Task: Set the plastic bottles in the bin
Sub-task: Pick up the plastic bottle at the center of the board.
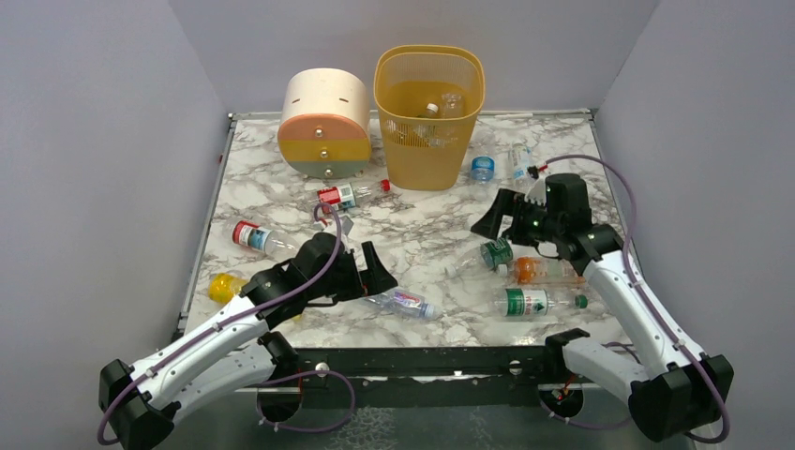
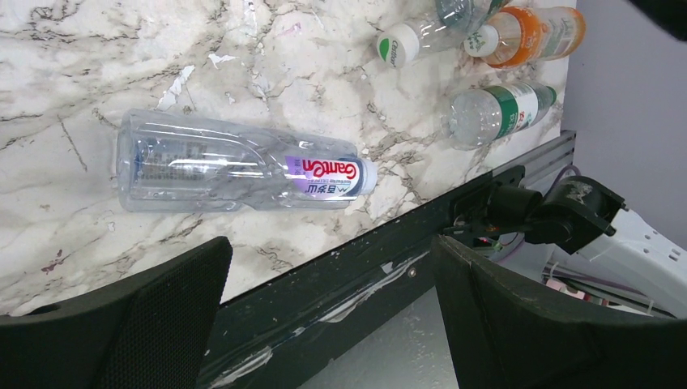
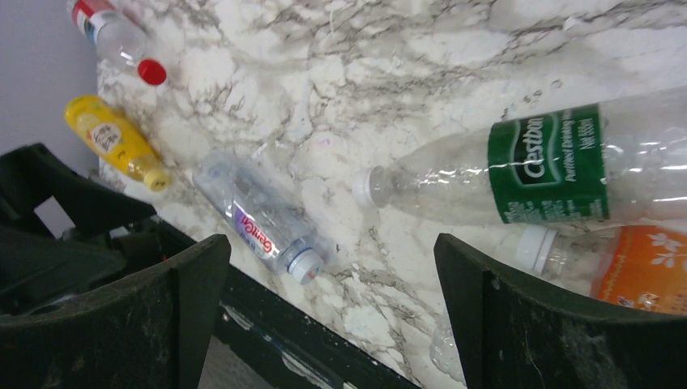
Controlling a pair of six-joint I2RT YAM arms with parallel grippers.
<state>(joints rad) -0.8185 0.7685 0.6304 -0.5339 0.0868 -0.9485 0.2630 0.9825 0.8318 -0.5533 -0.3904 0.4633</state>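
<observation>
A round drawer unit (image 1: 324, 122) stands beside the bin (image 1: 431, 166).

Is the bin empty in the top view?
No, a few clear bottles lie inside the yellow bin.

Cestbon bottle (image 3: 548, 166), Ganten bottle (image 2: 243, 162) (inverted, probably)

The top external camera sits high at the near side and looks down and forward over the whole marble table (image 1: 422, 225). The left wrist camera hangs close above the table's near edge, facing down and toward the right side, over a purple-labelled clear bottle (image 2: 243, 166). The right wrist camera, also close, faces down and leftward. All three views share that bottle and the green-labelled Cestbon bottle (image 3: 547, 162).
</observation>
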